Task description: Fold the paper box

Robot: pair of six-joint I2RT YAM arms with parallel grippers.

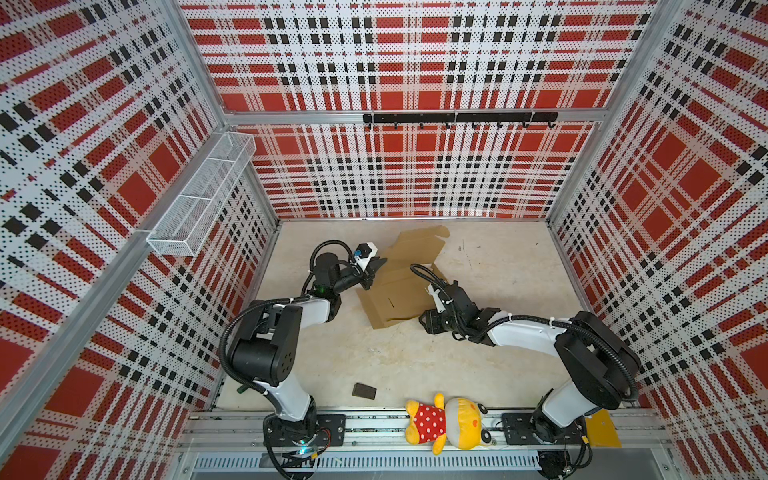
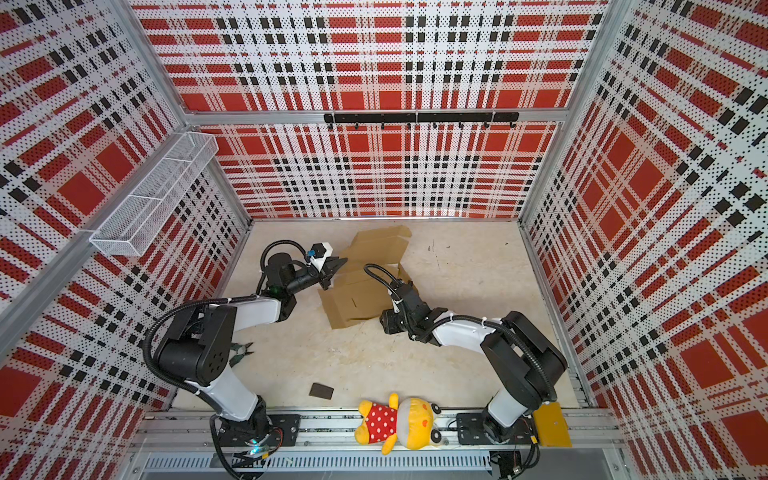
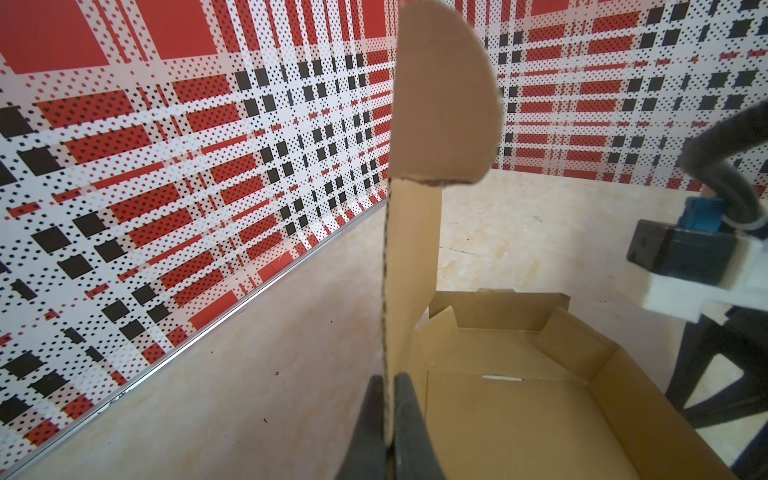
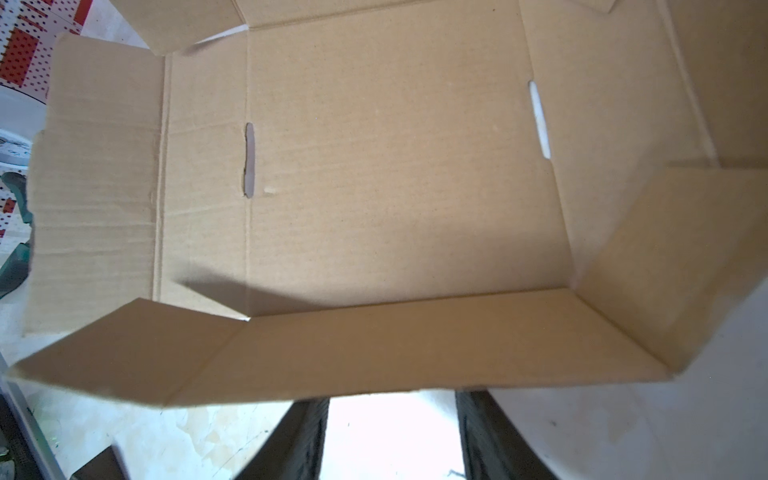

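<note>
The paper box (image 1: pixel 395 291) is a brown cardboard blank, partly folded, lying at the middle back of the table in both top views (image 2: pixel 353 297). My left gripper (image 1: pixel 380 262) is at its left side. In the left wrist view the left gripper (image 3: pixel 387 380) is shut on the edge of an upright side panel (image 3: pixel 411 257) with a rounded tab on top. My right gripper (image 1: pixel 422 322) sits at the box's near right corner. In the right wrist view it (image 4: pixel 392 405) stands open just outside the raised front wall (image 4: pixel 415 340), with bare table between its fingers.
A small dark brown block (image 1: pixel 364 390) lies near the front edge. A yellow plush toy (image 1: pixel 446 424) and a yellow card (image 1: pixel 602 428) rest on the front rail. Green pliers (image 2: pixel 241 351) lie under the left arm. A wire basket (image 1: pixel 199 199) hangs on the left wall.
</note>
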